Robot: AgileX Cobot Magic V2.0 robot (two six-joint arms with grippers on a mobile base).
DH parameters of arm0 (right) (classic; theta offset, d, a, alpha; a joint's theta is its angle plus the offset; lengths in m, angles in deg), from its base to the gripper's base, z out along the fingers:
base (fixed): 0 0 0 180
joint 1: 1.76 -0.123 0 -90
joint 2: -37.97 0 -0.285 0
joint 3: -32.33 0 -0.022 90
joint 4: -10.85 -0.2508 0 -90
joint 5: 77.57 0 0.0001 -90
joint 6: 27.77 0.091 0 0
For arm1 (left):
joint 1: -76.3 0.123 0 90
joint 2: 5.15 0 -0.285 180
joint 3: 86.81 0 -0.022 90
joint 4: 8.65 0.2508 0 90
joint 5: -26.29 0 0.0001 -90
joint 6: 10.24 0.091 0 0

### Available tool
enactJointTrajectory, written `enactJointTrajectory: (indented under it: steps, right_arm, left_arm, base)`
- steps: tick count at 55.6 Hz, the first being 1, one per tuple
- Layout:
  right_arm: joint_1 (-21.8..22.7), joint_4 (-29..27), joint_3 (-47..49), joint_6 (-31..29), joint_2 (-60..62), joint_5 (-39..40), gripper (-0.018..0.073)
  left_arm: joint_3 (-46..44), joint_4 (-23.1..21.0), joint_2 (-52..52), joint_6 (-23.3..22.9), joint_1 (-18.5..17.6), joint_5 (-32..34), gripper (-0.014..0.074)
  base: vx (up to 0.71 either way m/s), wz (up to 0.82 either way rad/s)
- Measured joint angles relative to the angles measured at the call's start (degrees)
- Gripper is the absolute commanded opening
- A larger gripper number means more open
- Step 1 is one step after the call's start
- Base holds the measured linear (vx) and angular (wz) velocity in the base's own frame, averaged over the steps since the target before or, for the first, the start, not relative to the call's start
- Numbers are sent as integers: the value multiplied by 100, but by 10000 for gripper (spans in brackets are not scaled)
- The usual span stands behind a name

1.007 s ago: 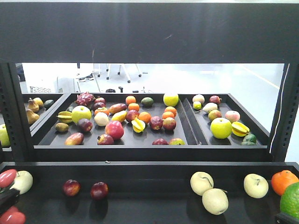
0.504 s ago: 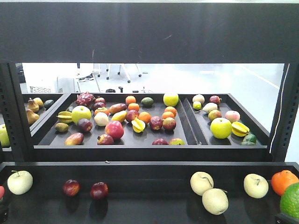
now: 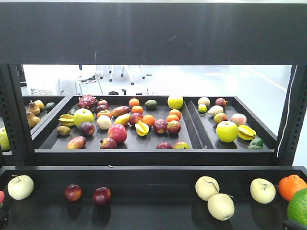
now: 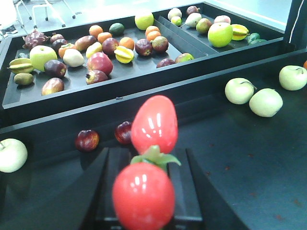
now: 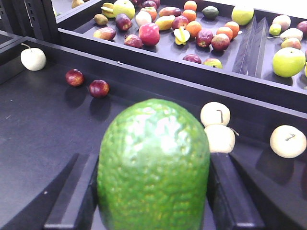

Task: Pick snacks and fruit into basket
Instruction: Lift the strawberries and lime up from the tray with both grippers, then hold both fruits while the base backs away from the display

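The left gripper (image 4: 147,152) is closed part-way on a glossy red fruit (image 4: 153,123), a double piece with green leaves at its waist. One lobe sits down between the fingers and the other sticks out ahead, probably because the narrow waist gives the firmest hold. The right gripper (image 5: 151,160) is spread wide around a big, bumpy green fruit (image 5: 153,139) that fills the whole gap and presses both fingers, so the jaws are about as far apart as the fruit demands. Both pieces hang clear of the dark shelf (image 5: 43,120) below, which suggests they are lifted for carrying. The basket is in no view, so the drop-off lies somewhere outside the frames. No snacks show either. Just ahead of the left gripper lie two dark red fruits (image 4: 87,140). Ahead and to the right of the right gripper sit pale apples (image 5: 215,113). Farther ahead of both, the crowded tray (image 4: 96,93) holds most of the unpicked fruit.
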Motion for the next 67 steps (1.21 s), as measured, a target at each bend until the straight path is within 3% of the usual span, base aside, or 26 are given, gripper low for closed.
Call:
enactJointTrajectory:
  steps: [67]
  right_arm:
    - [0, 0, 0, 0, 0, -5, -9]
  left_arm:
    - [0, 0, 0, 0, 0, 0, -6]
  base:
    - [-4, -4]
